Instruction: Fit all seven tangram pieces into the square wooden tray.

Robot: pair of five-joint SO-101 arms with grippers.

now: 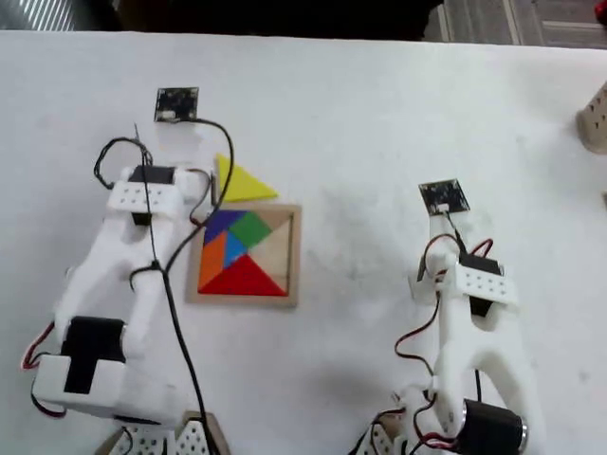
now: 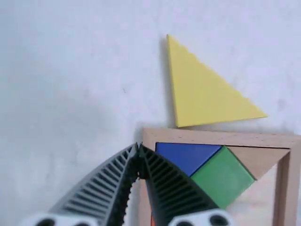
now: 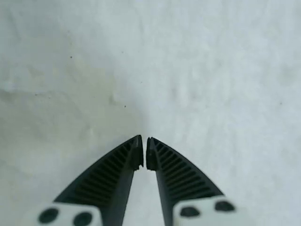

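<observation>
The square wooden tray (image 1: 295, 256) lies at mid-table, holding blue (image 1: 224, 222), green (image 1: 252, 228), orange (image 1: 211, 261), red (image 1: 245, 277) and light blue (image 1: 233, 248) pieces. A plain wood-coloured triangle fills its far right corner; the space below it is empty. A yellow triangle (image 1: 243, 181) rests on the table just beyond the tray's far edge. In the left wrist view the yellow triangle (image 2: 200, 89) touches the tray's rim (image 2: 221, 137). My left gripper (image 2: 139, 157) is shut and empty, its tips over the tray's far left corner beside the blue piece (image 2: 186, 155). My right gripper (image 3: 144, 153) is shut and empty over bare table right of the tray.
The left arm's black cable (image 1: 175, 313) runs past the tray's left side. A perforated wooden object (image 1: 595, 119) stands at the far right edge. White table (image 1: 360, 123) lies open behind and between the arms.
</observation>
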